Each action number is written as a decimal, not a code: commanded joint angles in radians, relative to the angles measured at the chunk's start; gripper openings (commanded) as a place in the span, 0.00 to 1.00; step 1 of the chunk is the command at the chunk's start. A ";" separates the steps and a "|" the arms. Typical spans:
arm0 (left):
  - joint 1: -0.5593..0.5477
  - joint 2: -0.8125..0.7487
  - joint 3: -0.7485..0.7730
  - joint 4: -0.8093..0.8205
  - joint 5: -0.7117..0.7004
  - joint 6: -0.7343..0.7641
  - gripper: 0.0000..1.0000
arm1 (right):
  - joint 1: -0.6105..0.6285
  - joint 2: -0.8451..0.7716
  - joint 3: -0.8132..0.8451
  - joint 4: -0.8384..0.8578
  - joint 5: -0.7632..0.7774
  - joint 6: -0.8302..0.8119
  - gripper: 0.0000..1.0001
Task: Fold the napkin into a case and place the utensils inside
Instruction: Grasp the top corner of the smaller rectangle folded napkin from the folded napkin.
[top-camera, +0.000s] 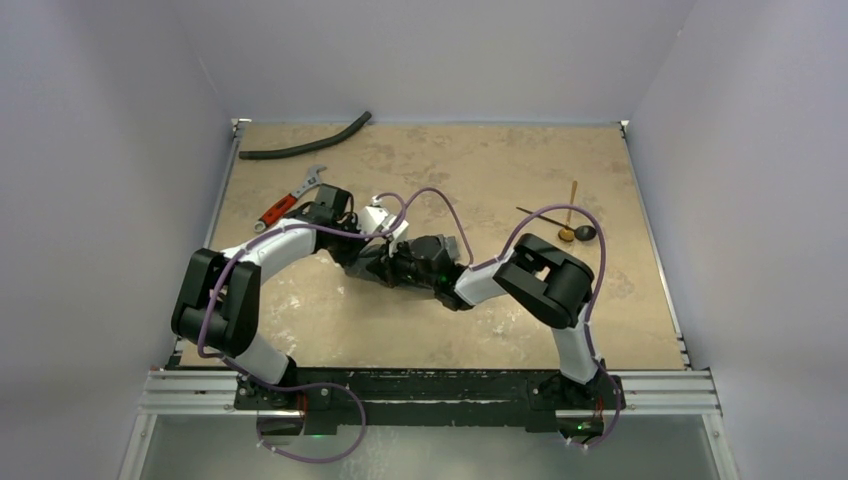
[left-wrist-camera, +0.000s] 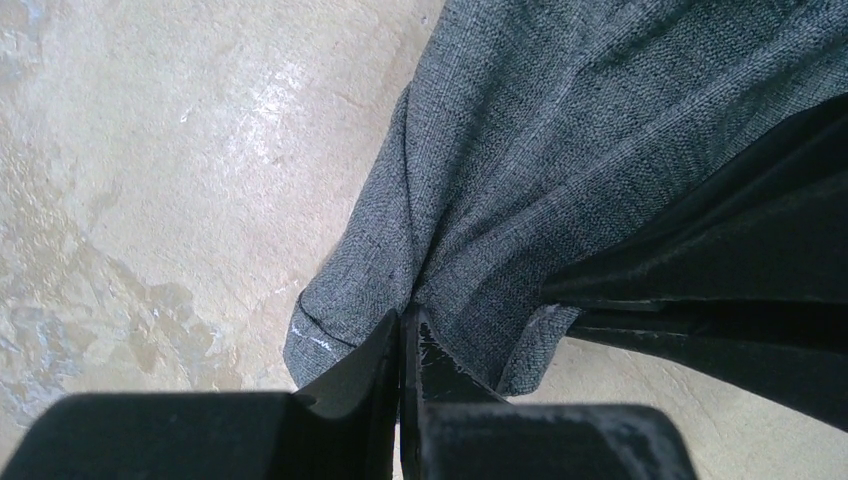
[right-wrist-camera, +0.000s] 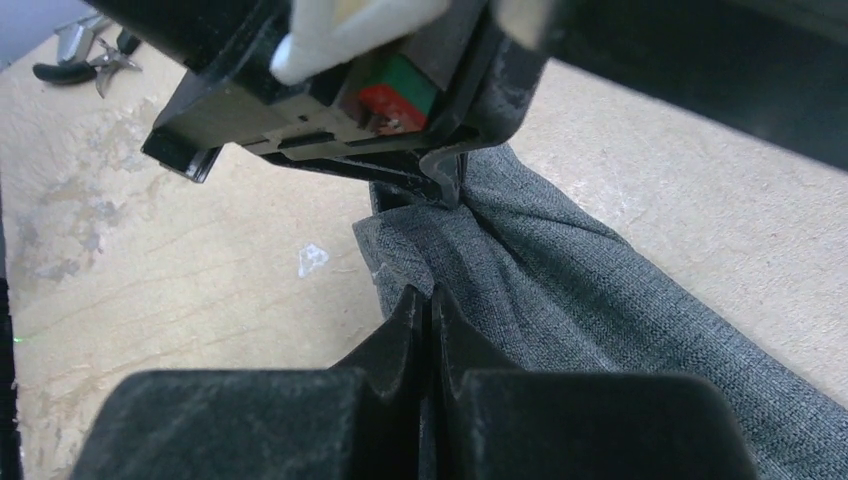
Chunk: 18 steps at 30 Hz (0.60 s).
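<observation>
Tan, mottled stone-look table (top-camera: 480, 170) fills the walled work area, and the two black-and-white arms reach in from its near edge until their wrists meet close together left of the table's middle. Under those wrists lies the grey woven cloth napkin (left-wrist-camera: 560, 150), bunched into folds with a pale stitched hem line showing at one corner; from above it is almost wholly hidden by the arms. The left gripper (left-wrist-camera: 405, 320) has its jaws pressed together on a gathered pleat of the napkin near that hemmed corner. The right gripper (right-wrist-camera: 430, 300) comes from the opposite side, its jaws likewise pinched tight on the napkin's edge, just beside the left one. Well apart, along the far left edge, lies a long black curved hose (top-camera: 305, 140), and nearer the arms a red-handled metal wrench (top-camera: 292, 197). On the right side of the table, well away from the napkin, lie a thin black spoon (top-camera: 560, 222) and a slim gold utensil (top-camera: 571, 210), crossing each other.
</observation>
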<state>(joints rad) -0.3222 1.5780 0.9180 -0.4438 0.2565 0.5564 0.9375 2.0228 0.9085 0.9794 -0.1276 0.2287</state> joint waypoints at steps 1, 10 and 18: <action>-0.008 -0.013 0.026 -0.013 0.057 0.005 0.00 | -0.036 0.022 0.049 -0.042 -0.010 0.097 0.00; -0.008 -0.022 0.023 -0.026 0.093 -0.003 0.00 | -0.124 0.071 0.002 0.107 -0.093 0.292 0.00; -0.008 -0.023 0.032 -0.022 0.093 -0.011 0.00 | -0.128 0.120 0.061 0.043 -0.103 0.278 0.00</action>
<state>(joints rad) -0.3241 1.5780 0.9192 -0.4477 0.3080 0.5423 0.8150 2.1319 0.9344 1.0592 -0.2359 0.5003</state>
